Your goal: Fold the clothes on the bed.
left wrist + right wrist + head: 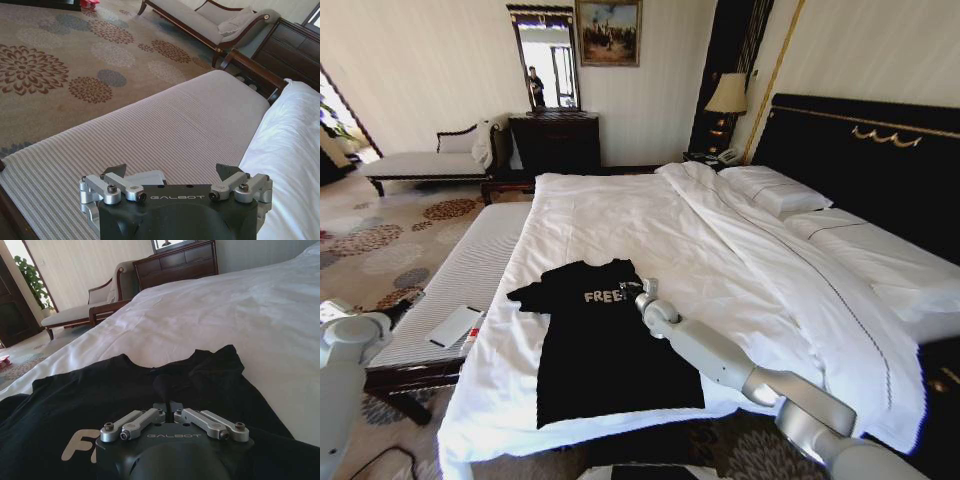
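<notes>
Item: black short-sleeved T-shirt (605, 345) with white "FREE" lettering, lying chest-up and mostly flat on the near left part of the bed (650, 225), on the white duvet close to the foot edge; its left sleeve is spread, its right sleeve appears already turned in over the chest. Right gripper (642, 290): resting on the shirt just right of the lettering, fingers drawn together on a small raised tuck of black fabric (167, 385), so clenched on the cloth. Left gripper (172, 172): parked off the left side of the bed above the striped bench (165, 130), fingers spread and empty. Step judged in hand: an early fold, the right sleeve or side panel being carried across the chest. Next move calls for opening the right fingers, then closing them again for a fresh grasp. Hard to make out: how much cloth sits between the fingers; the last letters of the print, covered by the gripper; the hem at the mattress edge.
</notes>
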Tool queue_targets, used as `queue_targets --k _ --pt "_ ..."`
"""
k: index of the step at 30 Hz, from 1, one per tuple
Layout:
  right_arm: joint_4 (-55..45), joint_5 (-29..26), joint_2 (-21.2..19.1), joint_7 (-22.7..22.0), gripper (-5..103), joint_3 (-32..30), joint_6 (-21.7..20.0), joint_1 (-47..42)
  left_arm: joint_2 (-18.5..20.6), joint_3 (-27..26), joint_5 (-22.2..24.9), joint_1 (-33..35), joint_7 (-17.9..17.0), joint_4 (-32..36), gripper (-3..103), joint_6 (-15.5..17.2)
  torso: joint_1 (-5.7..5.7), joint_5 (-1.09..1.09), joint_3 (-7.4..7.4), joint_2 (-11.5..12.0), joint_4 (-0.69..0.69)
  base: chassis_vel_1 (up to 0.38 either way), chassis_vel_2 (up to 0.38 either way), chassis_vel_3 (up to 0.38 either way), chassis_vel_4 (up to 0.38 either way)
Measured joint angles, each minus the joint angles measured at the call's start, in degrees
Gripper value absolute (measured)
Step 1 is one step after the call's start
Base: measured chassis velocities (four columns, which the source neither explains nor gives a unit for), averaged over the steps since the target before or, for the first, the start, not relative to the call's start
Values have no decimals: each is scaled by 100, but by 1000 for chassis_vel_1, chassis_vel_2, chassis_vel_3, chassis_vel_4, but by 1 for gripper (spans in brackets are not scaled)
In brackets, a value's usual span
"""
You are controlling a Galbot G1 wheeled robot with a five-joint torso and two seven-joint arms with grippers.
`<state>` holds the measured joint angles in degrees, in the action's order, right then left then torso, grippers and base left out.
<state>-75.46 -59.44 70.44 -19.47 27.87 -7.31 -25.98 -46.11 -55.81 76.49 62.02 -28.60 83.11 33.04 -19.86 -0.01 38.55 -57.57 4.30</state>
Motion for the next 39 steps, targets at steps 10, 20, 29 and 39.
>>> queue_targets --k 10,20,29,39 --pt "-624 -77 -311 231 45 46 192 -225 19 34 -2 8 -1 22 100 3 0 1 0 0 1 0 0 0 0" --pt "-547 -1310 -317 -38 77 -548 -104 125 -9 63 -14 10 -20 81 100 8 0 1 0 0 0 0 0 0 0" --pt "-884 -2914 -626 -1916 100 -1179 -1500 -4 -34 60 -16 37 -43 144 100 13 0 1 0 0 1 0 0 0 0" --pt "-1232 -3355 -865 -2299 100 -1646 -1610 -448 -135 124 -96 26 -69 208 100 14 0 2 0 0 3 0 0 0 0"
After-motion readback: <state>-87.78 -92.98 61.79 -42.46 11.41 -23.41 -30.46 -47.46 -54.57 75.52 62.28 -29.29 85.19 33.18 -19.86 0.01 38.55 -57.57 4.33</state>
